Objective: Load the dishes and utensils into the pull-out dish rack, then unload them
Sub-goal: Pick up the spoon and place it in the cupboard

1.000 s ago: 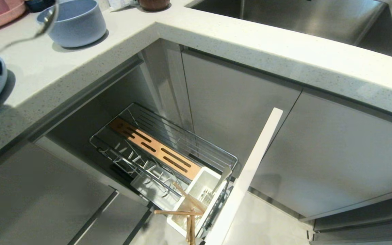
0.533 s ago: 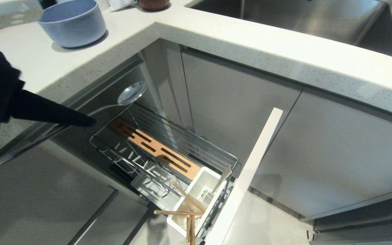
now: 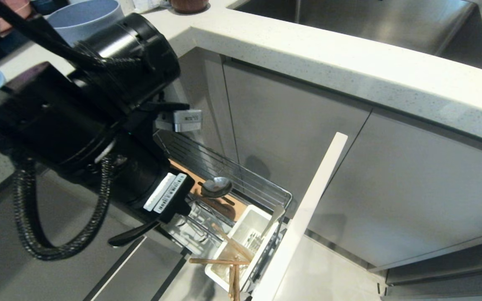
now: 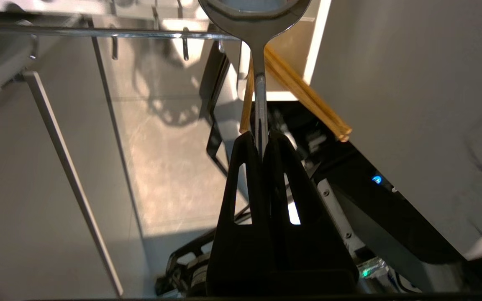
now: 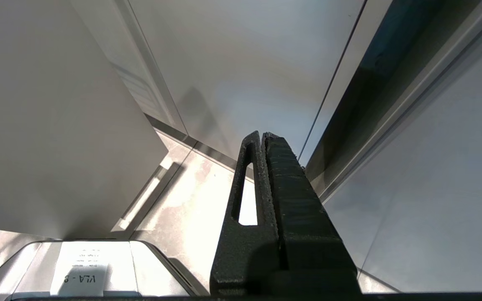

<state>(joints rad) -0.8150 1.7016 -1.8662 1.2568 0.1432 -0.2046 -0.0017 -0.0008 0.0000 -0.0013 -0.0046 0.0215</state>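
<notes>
Speckled white countertop (image 3: 349,71) carrying light-blue bowl (image 3: 78,16); pull-out dish rack (image 3: 241,188), utensil cup (image 3: 245,234) holding chopsticks (image 3: 228,261).

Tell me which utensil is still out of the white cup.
The spoon: the left gripper grips its handle, bowl over the rack's wooden strip. The chopsticks and fork sit in the white cup.

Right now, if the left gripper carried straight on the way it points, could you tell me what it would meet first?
Probably the wire dish rack: the left gripper, shut on the spoon, aims down toward it. Depth is unclear, and the spoon's bowl would arrive before the fingers.
</notes>
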